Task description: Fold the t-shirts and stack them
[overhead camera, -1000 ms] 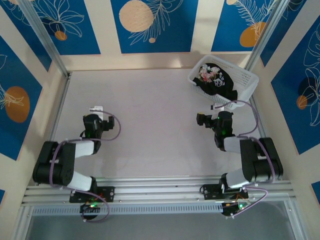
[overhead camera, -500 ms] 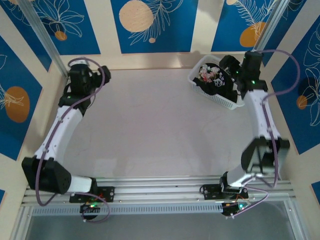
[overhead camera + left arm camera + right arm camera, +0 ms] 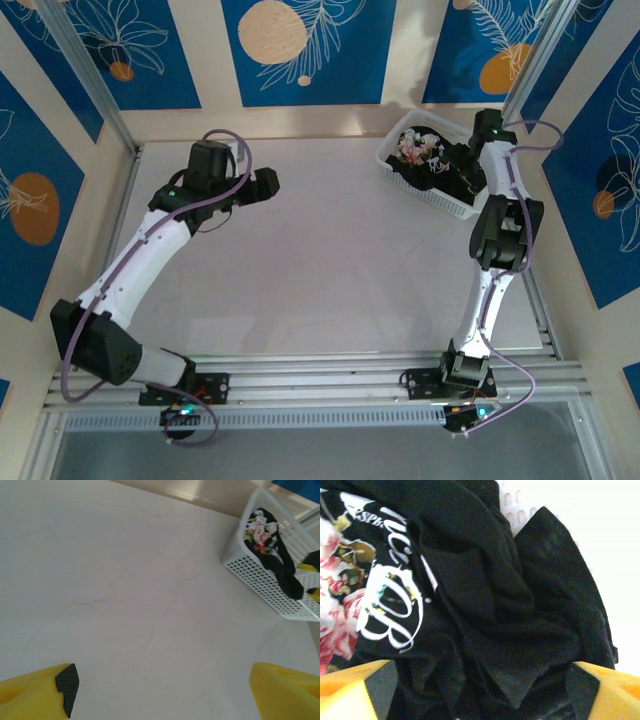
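From above we count one black fabric t-shirt (image 3: 425, 152) with a rose print, bunched in one white perforated plastic basket (image 3: 420, 190) at the far right corner of the table (image 3: 300, 260). Left wrist: our left gripper (image 3: 160, 687) hangs spread over the table. Right wrist: our right gripper (image 3: 482, 685) gapes, fingers (image 3: 350, 690) flanking the t-shirt.

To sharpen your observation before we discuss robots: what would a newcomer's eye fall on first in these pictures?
First, the black t-shirt with its pink rose print, crumpled in the white basket at the table's far right corner. Next, the right arm reaches into that basket, its yellow jaws open right above the cloth. The left arm stretches out over the pale table, jaws open too.
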### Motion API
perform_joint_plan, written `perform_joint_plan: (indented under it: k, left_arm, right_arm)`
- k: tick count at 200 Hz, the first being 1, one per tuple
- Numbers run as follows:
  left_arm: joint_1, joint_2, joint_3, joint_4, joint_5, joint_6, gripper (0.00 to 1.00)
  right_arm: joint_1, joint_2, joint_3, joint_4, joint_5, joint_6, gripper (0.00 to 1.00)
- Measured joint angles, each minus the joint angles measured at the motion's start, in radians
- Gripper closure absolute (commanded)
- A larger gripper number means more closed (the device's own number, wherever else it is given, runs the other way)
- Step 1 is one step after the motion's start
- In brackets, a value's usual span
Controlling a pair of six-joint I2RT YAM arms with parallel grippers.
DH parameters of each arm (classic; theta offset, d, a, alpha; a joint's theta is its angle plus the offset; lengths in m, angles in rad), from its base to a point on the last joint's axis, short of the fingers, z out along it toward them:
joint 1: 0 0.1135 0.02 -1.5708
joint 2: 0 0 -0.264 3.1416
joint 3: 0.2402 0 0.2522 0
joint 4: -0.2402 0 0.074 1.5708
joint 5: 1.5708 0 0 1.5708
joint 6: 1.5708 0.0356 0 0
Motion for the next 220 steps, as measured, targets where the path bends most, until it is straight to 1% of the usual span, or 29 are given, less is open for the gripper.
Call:
perform_joint_plan:
  k: [18,31,43,55,63,67,68,74,78,79,80,89,98,127,149,168,193,207,220]
  left_arm:
    - [-0.009,-0.024,-0.003,-0.013,0.0,-0.004,0.12]
    - [-0.01,-0.037,-0.005,-0.022,0.0,-0.005,0.12]
    - [-0.01,-0.043,-0.005,-0.031,-0.002,-0.006,0.13]
    - [-0.01,-0.049,-0.005,-0.043,-0.004,-0.006,0.13]
    - [-0.01,-0.053,-0.005,-0.049,-0.008,-0.006,0.13]
    - [-0.01,-0.055,-0.005,-0.052,-0.009,-0.006,0.13]
    - [-0.01,-0.055,-0.005,-0.053,-0.011,-0.006,0.13]
    - [-0.01,-0.057,-0.005,-0.056,-0.011,-0.007,0.13]
    - [-0.01,-0.059,-0.005,-0.059,-0.014,-0.007,0.14]
    - [-0.01,-0.059,-0.005,-0.06,-0.015,-0.007,0.14]
    - [-0.01,-0.059,-0.005,-0.06,-0.015,-0.007,0.14]
    - [-0.011,-0.063,-0.005,-0.065,-0.019,-0.007,0.14]
    - [-0.012,-0.069,-0.005,-0.069,-0.021,-0.007,0.14]
    - [-0.012,-0.091,-0.006,-0.077,-0.027,-0.007,0.15]
    - [-0.012,-0.115,-0.011,-0.084,-0.033,-0.007,0.15]
    - [-0.012,-0.133,-0.022,-0.085,-0.039,-0.008,0.16]
    - [-0.012,-0.147,-0.042,-0.086,-0.046,-0.023,0.17]
    - [-0.012,-0.148,-0.057,-0.085,-0.049,-0.026,0.17]
    - [-0.012,-0.148,-0.071,-0.086,-0.053,-0.03,0.17]
  right_arm:
    - [0.0,0.056,0.059,-0.044,0.008,-0.004,0.19]
    - [0.003,0.082,0.068,-0.066,0.011,-0.004,0.22]
    - [0.006,0.102,0.068,-0.079,0.01,-0.006,0.27]
    - [0.007,0.125,0.073,-0.087,0.005,-0.006,0.37]
    - [0.007,0.139,0.079,-0.088,-0.001,-0.006,0.46]
    - [0.007,0.145,0.083,-0.089,-0.005,-0.017,0.51]
    - [0.007,0.146,0.084,-0.089,-0.005,-0.017,0.54]
    - [0.007,0.158,0.092,-0.09,-0.012,-0.017,0.59]
    - [0.007,0.162,0.097,-0.09,-0.017,-0.013,0.66]
    - [0.007,0.163,0.098,-0.089,-0.018,-0.011,0.7]
    - [0.007,0.165,0.1,-0.089,-0.021,-0.015,0.7]
    - [0.007,0.172,0.108,-0.088,-0.031,-0.019,0.88]
    - [0.008,0.176,0.117,-0.082,-0.045,-0.021,1.0]
    - [0.015,0.157,0.116,-0.043,-0.06,-0.026,1.0]
    - [0.019,0.097,0.098,0.0,-0.072,-0.026,1.0]
    - [0.022,-0.002,0.098,0.047,-0.091,-0.025,1.0]
    - [0.032,-0.174,0.103,0.131,-0.137,-0.024,1.0]
    - [0.05,-0.283,0.118,0.194,-0.177,-0.018,1.0]
    - [0.072,-0.353,0.142,0.241,-0.207,-0.016,1.0]
